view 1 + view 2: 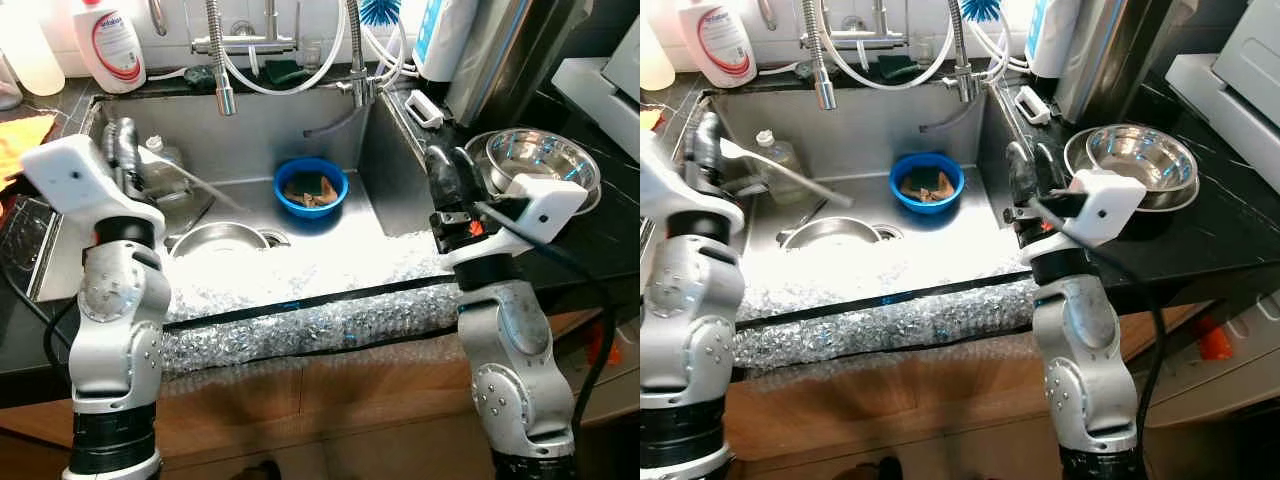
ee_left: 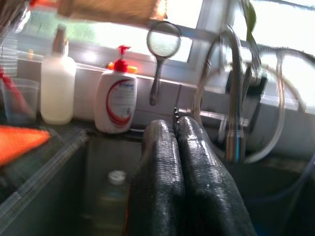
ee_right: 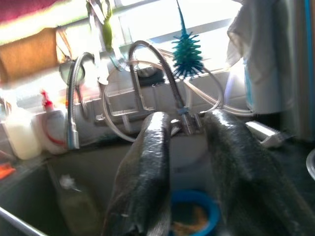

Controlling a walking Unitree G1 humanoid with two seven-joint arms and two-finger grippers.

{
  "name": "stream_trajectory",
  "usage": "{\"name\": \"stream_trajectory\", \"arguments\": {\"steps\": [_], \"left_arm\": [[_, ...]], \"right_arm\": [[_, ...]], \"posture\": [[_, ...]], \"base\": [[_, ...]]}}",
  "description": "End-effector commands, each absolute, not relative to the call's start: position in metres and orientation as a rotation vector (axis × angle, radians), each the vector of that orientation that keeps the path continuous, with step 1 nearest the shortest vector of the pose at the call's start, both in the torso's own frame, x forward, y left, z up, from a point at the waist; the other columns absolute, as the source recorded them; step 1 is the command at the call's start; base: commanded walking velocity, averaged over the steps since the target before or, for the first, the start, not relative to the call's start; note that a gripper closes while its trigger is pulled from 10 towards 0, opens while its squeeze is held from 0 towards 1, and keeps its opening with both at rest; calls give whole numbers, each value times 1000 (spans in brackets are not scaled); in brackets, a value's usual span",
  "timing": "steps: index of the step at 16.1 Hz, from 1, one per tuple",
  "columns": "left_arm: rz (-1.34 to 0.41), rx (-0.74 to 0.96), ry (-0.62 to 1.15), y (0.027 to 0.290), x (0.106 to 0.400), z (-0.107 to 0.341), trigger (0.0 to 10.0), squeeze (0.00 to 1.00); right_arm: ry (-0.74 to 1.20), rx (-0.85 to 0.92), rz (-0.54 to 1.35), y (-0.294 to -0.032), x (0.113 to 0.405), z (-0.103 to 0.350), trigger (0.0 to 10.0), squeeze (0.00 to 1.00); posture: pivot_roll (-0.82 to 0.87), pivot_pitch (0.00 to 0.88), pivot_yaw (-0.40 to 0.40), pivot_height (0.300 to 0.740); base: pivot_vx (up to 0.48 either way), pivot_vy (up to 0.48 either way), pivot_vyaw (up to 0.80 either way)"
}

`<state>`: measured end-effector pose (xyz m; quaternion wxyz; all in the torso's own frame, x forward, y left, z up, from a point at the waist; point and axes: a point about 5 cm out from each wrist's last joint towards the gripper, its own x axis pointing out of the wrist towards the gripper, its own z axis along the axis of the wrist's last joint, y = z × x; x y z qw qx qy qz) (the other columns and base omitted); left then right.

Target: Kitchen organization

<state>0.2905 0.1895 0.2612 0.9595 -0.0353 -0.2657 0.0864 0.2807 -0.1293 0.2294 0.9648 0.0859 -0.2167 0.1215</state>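
The left tool [image 1: 122, 140] hovered over the sink's [image 1: 390, 190] left side, fingers pressed together, holding a long, pale utensil. A small bottle [image 1: 160, 155] stood upright just beside it. Near mid-sink sat a blue bowl [image 1: 311, 187], rim up, well ahead of the right tool [image 3: 189, 172], whose fingers were parted and empty. Steel bowls [image 1: 535, 160] rested on the right bench [image 1: 610, 230].

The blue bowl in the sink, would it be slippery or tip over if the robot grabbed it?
The blue bowl is probably light plastic, so fairly easy to lift. It sits in a wet-looking sink, so its rim may be slippery. It holds a sponge and brownish bits, which might spill if it tilts. The right gripper is open to the right of it.
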Motion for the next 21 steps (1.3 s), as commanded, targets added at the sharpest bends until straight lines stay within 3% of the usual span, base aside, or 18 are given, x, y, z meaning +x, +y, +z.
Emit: {"name": "stream_trajectory", "arguments": {"steps": [1,4,9,21], "left_arm": [[164,8,-535,186,291,257,10000,0],[181,121,-514,189,292,248,10000,0],[206,262,-443,202,297,233,10000,0],[156,307,-239,206,307,198,10000,0]], "right_arm": [[-424,99,218,-132,280,224,10000,0],[-392,-35,121,-145,281,211,10000,0],[-351,-99,80,-156,276,193,10000,0],[-360,-104,61,-160,277,192,10000,0]], "posture": [[55,149,-51,740],[53,150,-49,740],[54,148,-47,740],[57,118,-32,740]], "base": [[0,0,0],[0,0,0],[0,0,0],[0,0,0]]}}
